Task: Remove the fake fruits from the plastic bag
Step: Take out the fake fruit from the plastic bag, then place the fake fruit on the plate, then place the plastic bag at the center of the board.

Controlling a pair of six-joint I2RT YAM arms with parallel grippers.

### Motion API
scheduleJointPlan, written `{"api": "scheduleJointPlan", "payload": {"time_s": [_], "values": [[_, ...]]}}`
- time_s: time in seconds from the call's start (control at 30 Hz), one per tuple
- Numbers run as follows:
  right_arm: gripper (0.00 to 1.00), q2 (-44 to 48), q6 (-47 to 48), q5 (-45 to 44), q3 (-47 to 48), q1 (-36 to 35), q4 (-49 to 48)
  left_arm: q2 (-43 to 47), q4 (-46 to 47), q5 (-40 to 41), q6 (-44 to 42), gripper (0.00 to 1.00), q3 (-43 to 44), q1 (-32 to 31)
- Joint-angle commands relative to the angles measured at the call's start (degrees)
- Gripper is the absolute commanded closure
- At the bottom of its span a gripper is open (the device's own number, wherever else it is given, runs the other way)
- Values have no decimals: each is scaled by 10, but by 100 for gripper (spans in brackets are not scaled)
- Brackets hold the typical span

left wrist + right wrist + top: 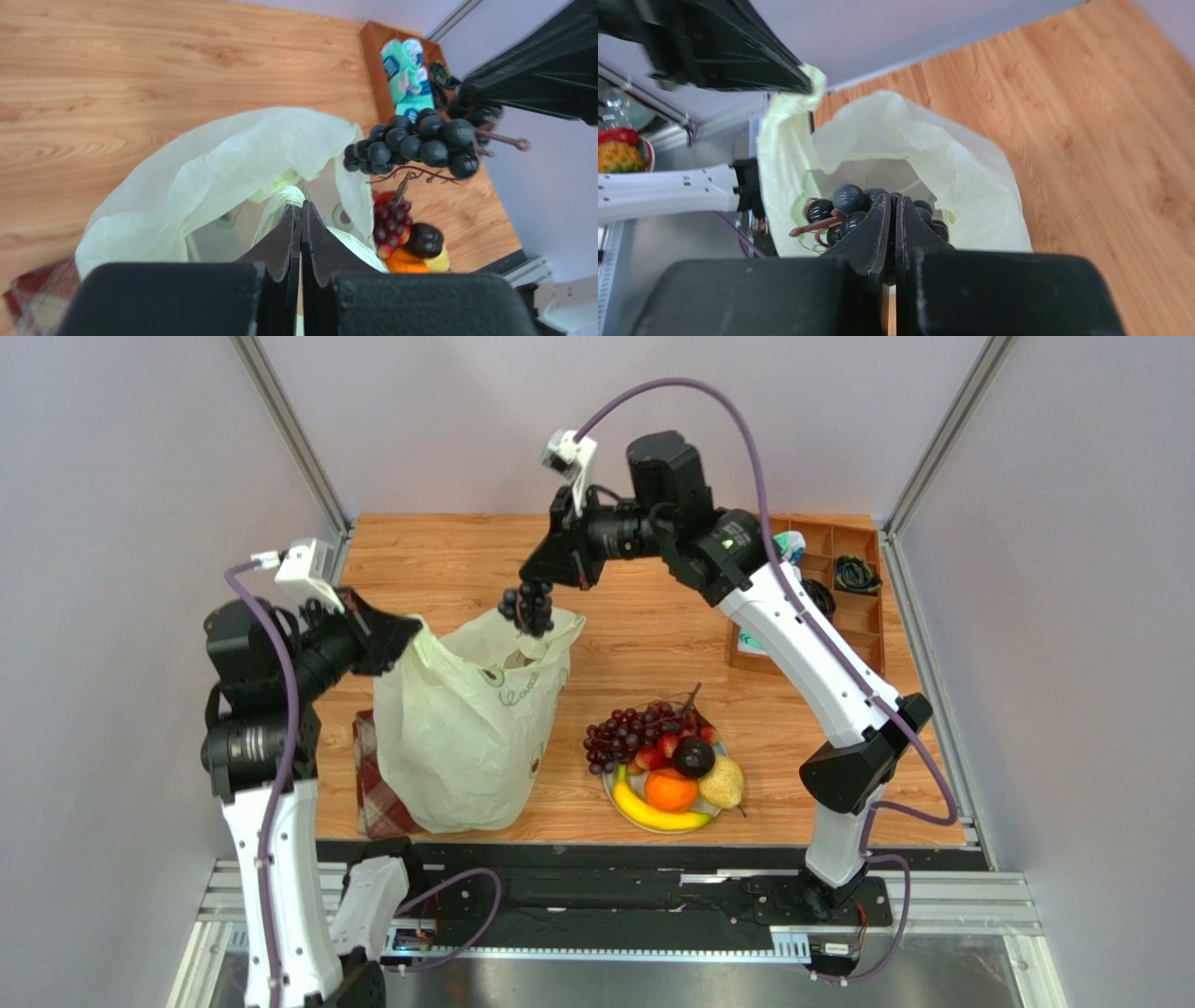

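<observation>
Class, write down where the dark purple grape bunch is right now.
In the top view, the dark purple grape bunch hangs in the right gripper just above the open mouth of the plastic bag, left of centre.

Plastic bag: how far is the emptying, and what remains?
Done: red grape bunch, plum, orange, banana and pear lie beside the plastic bag. In hand: the right gripper is shut on the dark grape bunch above the bag's mouth, the left gripper pinching its rim. Left: setting that bunch down; the bag's inside is mostly hidden.
</observation>
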State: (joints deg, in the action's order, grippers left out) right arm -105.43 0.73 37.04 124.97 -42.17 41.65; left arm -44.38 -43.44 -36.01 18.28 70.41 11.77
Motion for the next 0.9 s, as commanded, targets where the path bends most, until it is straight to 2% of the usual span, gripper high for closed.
{"api": "scheduleJointPlan", "payload": {"time_s": [0.0,0.07,0.2,0.47,0.6,0.7,0.73,0.77,0.83,0.87], "values": [[100,18,-56,36,106,23,-82,-111,102,-35,60,100,73,-1],[100,24,-43,34,120,31,-79,-168,129,-25,83,100,103,-2],[100,64,19,23,83,52,-44,-264,136,-12,91,100,226,-11],[100,213,101,-11,-156,147,19,-426,153,16,81,100,431,-56],[100,288,146,-33,-268,191,37,-475,161,23,62,100,478,-63],[100,327,152,-38,-341,192,41,-473,155,20,59,98,442,-63],[100,334,142,-38,-357,192,39,-470,156,16,61,88,425,-63],[100,342,137,-40,-372,193,31,-463,155,16,63,66,383,-64],[100,357,133,-43,-409,191,28,-436,155,16,67,49,338,-68],[100,365,135,-47,-420,191,26,-425,154,16,67,27,292,-71]]}}
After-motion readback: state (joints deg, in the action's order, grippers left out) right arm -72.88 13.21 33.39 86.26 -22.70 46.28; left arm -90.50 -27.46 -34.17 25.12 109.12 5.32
